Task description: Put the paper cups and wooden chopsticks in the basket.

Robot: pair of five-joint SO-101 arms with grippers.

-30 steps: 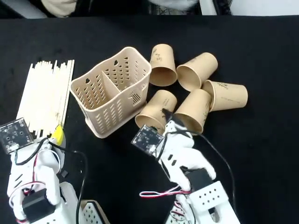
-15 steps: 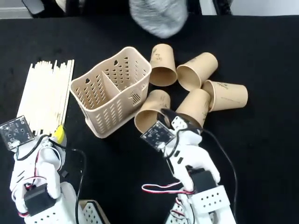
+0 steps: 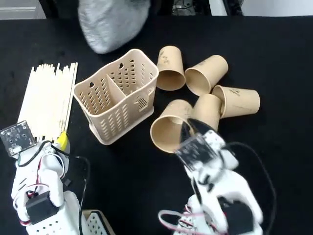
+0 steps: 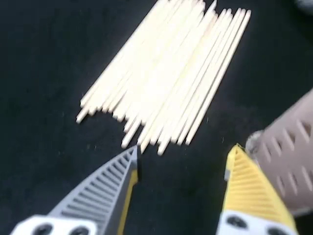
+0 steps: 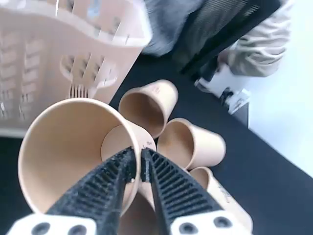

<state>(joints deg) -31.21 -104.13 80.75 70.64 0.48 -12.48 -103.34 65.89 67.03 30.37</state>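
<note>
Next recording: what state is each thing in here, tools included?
right tool: shut on the held cup's rim.
left tool: open, holding nothing.
held cup: pinched at its rim, tilted.
other four cups: lying on their sides, outside the basket.
basket: upright, both compartments empty.
chopsticks: loose flat pile beside the basket.

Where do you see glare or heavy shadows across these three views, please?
High view: even light, no glare; the black table swallows shadows. Left wrist view: the chopsticks glow pale. Right wrist view: the white background is brightest; the paper cup in the right gripper is evenly lit inside.
</note>
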